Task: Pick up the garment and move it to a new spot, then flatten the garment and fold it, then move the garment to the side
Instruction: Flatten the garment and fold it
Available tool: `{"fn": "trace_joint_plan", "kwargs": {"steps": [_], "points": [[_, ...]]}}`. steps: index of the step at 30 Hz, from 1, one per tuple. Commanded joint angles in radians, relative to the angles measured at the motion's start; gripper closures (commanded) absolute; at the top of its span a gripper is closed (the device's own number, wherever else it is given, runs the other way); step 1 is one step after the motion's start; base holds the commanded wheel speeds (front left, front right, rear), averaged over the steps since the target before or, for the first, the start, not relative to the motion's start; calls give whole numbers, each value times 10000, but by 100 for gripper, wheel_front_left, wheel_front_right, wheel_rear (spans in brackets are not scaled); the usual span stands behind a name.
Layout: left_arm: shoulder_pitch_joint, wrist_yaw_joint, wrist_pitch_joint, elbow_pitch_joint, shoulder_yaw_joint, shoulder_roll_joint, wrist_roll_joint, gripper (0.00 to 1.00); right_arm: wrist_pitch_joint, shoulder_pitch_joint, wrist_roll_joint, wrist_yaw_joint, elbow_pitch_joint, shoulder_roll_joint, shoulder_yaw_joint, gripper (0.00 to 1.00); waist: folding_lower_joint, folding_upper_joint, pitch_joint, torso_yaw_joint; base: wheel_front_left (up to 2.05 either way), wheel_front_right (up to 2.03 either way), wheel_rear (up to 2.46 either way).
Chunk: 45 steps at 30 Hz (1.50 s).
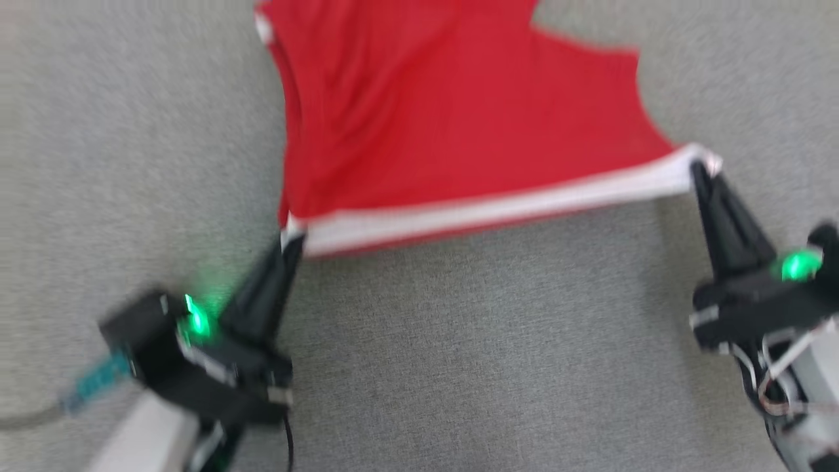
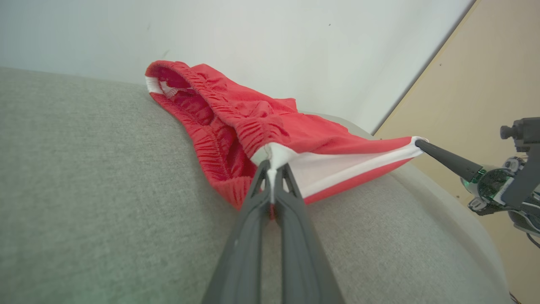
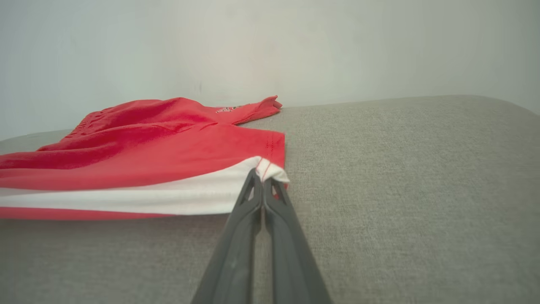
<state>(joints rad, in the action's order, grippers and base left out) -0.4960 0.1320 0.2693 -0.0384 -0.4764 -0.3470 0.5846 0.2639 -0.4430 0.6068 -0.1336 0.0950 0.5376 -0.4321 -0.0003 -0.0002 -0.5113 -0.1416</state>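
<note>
Across the grey fabric surface (image 1: 459, 341): the red garment (image 1: 459, 118) lies spread out. Its white band (image 1: 498, 210) forms the edge nearest the robot and runs almost straight between the two end effectors.
Left end effector (image 1: 293, 241): closed on the left corner of the white band. In the left wrist view the two dark fingers meet with a pinch of white cloth between their tips.
Right end effector (image 1: 700, 169): closed on the opposite corner of the same band. In the right wrist view the fingers are pressed together with the white corner bunched at the tips.
Garment relative to end effectors: the body of the cloth extends away from both sets of fingertips, toward the far side of the surface. The gripped edge appears slightly raised off the surface, though blur in the head view leaves this uncertain.
Left side of garment: a gathered elastic waistband (image 2: 198, 84), rumpled and standing open, running back toward the pale wall (image 2: 295, 25).
Spacing: the end effectors are well apart, one at each end of the band.
Background: a beige panel (image 2: 485, 76) adjoins the wall.
</note>
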Motion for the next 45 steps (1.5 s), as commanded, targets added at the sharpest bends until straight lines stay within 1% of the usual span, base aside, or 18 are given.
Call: {"fn": "trace_joint_plan", "kwargs": {"steps": [1, 5, 10, 12, 15, 17, 19, 21, 23, 25, 26, 27, 32, 35, 38, 40, 43, 45], "points": [[1135, -30, -113, -341, 12, 58, 102, 100, 23, 387, -10, 56, -19, 255, 156, 100, 3, 2, 1097, 158, 0, 0, 0], [2493, -37, -76, 53, 412, 277, -182, 100, 25, 1595, -13, 73, -186, 510, 325, 100, 3, 2, 1871, 207, 0, 0, 0], [3921, -194, -42, 705, 895, 401, -387, 100, 31, 2973, 110, 101, -614, 811, 601, 100, 3, 2, 2653, 302, 0, 0, 0], [4430, -216, -42, 931, 808, 308, -425, 100, 33, 3476, 171, 105, -890, 989, 672, 100, 3, 2, 2893, 334, 0, 0, 0], [4933, -205, -240, 1411, 625, 255, -178, 100, -84, 4205, 316, 105, -1331, 1352, 722, 100, 3, 2, 3206, 417, 0, 0, 0], [5111, -207, -543, 1727, 523, 224, 55, 100, -397, 4487, 458, 105, -1576, 1543, 919, 100, 3, 2, 3316, 446, 0, 0, 0], [5067, -204, -830, 1901, 485, 308, 359, 100, -844, 4470, 565, 105, -1645, 1570, 1163, 100, 3, 2, 3361, 455, 0, 0, 0], [4763, -190, -1120, 1868, 410, 408, 563, 100, -1436, 4107, 438, 105, -1509, 1531, 1248, 100, 3, 2, 3331, 478, 0, 0, 0], [4296, -162, -1459, 1668, 269, 631, 886, 100, -2134, 3579, 330, 102, -1263, 1369, 1150, 100, 3, 2, 3200, 563, 0, 0, 0], [3748, -129, -1850, 1268, 147, 994, 1295, 100, -2848, 2866, 214, 92, -891, 1183, 944, 100, 3, 2, 2996, 697, 0, 0, 0], [3410, -115, -1991, 1053, 107, 1149, 1466, 100, -3055, 2390, 202, 70, -691, 1046, 880, 100, 3, 2, 2900, 760, 0, 0, 0], [3410, -115, -1991, 1053, 107, 1149, 1466, 100, -3055, 2390, 202, 70, -691, 1046, 880, 100, 3, 2, 2900, 760, 0, 0, 0], [1721, -67, -2343, -263, 238, 2009, 2382, 100, -3941, -76, -38, 37, 776, 620, 81, 100, 3, 2, 2239, 1114, 0, 0, 0], [810, -93, -2347, -1099, 535, 2434, 2969, 100, -4037, -1639, -48, 35, 1783, 428, -459, 100, 3, 2, 1826, 1383, 0, 0, 0], [22, -179, -2194, -1804, 789, 2678, 3376, 100, -3970, -2969, 63, 37, 2781, 271, -1129, 100, 3, 2, 1432, 1642, 0, 0, 0], [-703, -134, -2010, -2261, 807, 2790, 3486, 100, -3864, -4183, 180, 37, 3694, 173, -1730, 100, 3, 2, 1027, 1929, 0, 0, 0], [-1345, -127, -1834, -2645, 643, 2845, 3564, 100, -3543, -5155, 309, 35, 4572, 114, -2153, 100, 3, 2, 639, 2234, 0, 0, 0], [-1757, -100, -1655, -2947, 495, 2859, 3376, 96, -3233, -5700, 403, 37, 5098, 56, -2467, 100, 3, 2, 404, 2395, 0, 0, 0]]}}
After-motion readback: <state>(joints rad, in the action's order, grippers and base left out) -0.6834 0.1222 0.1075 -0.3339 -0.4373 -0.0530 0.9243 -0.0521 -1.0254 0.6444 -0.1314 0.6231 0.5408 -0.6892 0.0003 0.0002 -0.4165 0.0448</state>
